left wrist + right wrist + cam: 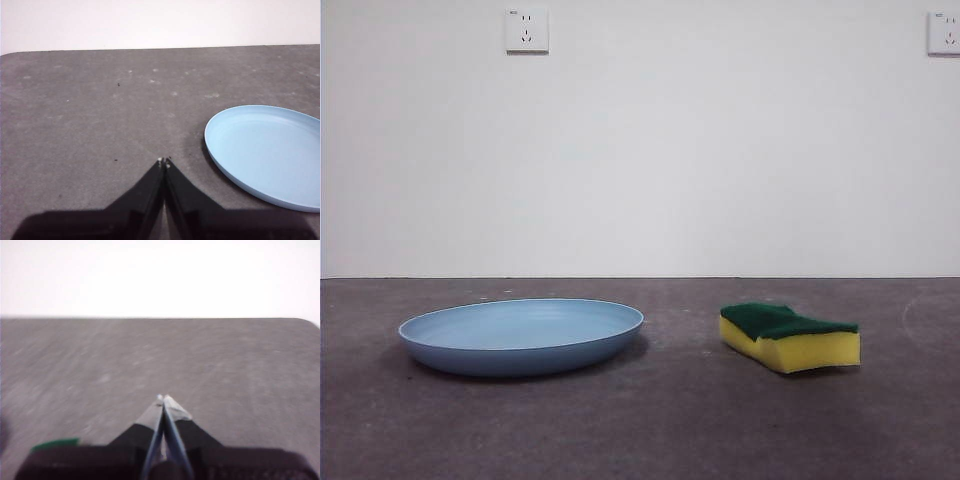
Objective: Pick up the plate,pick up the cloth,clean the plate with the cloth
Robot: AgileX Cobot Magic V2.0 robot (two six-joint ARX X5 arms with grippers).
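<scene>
The light blue plate (520,335) lies flat on the dark grey table at the left of the front view. It also shows in the left wrist view (270,152), off to one side of my left gripper (163,161), which is shut, empty and apart from the plate. The cloth, a yellow sponge with a dark green top (790,336), lies on the table to the right of the plate. In the blurred right wrist view only a green sliver of the sponge (56,443) shows beside my right gripper (163,398), which is shut and empty. Neither gripper shows in the front view.
A white wall stands behind the table, with a socket at the upper left (526,30) and another at the upper right (944,33). The table's far edge (150,49) shows in the left wrist view.
</scene>
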